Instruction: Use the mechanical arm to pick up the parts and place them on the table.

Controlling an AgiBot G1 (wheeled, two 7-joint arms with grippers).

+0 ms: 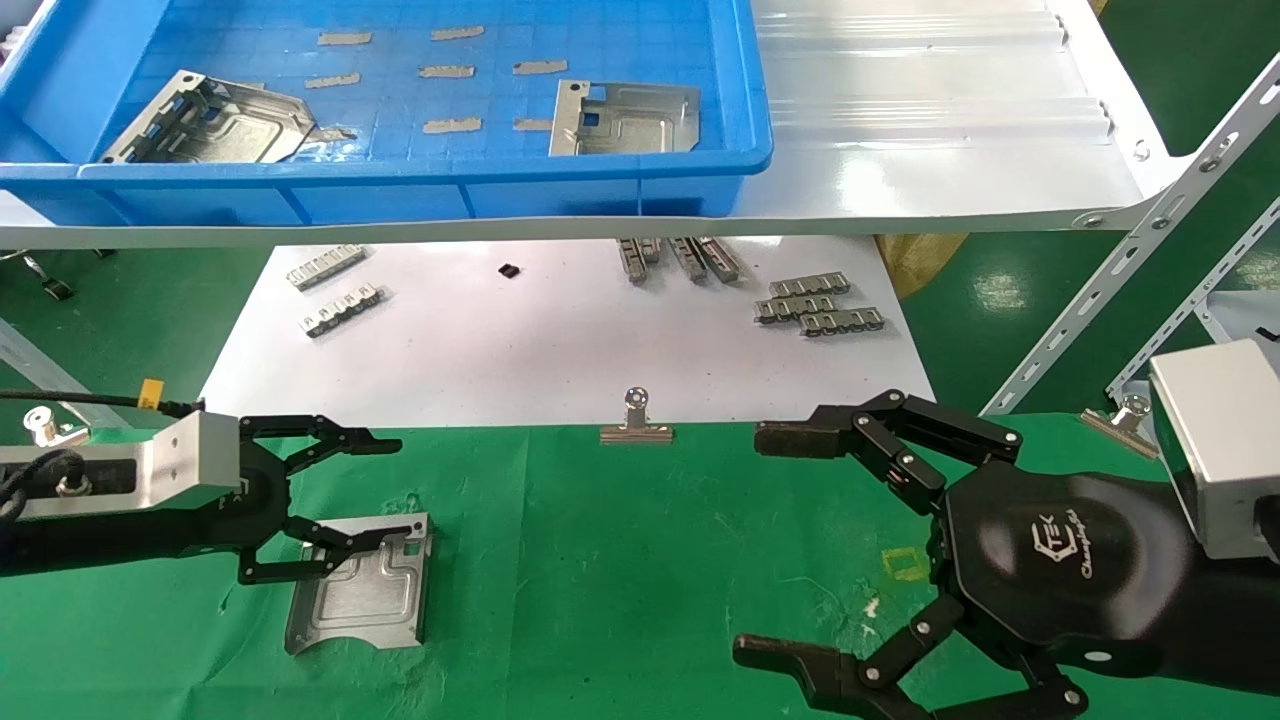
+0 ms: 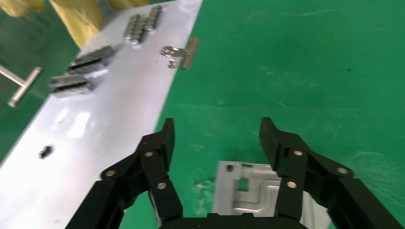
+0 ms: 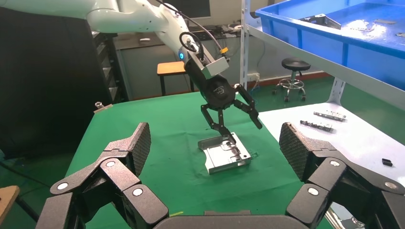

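At lower left, the black left gripper (image 1: pixel 345 490) hangs spread above a thin silvery stamped plate (image 1: pixel 360 590) lying flat on green cloth (image 1: pixel 600 560): probably light, stiff, slippery; pinch an edge. The right gripper (image 1: pixel 790 545) idles, spread, lower right.

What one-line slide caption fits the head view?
Left gripper open above a sheet-metal part on the green table; right gripper open nearby.

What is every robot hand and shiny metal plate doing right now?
left gripper: open, just above the plate on the table
right gripper: open, empty, hovering over the green table
plate on the table: lying flat, not gripped
two plates in the blue bin: one tilted, one flat
binder clip: clamped on the green cloth's edge
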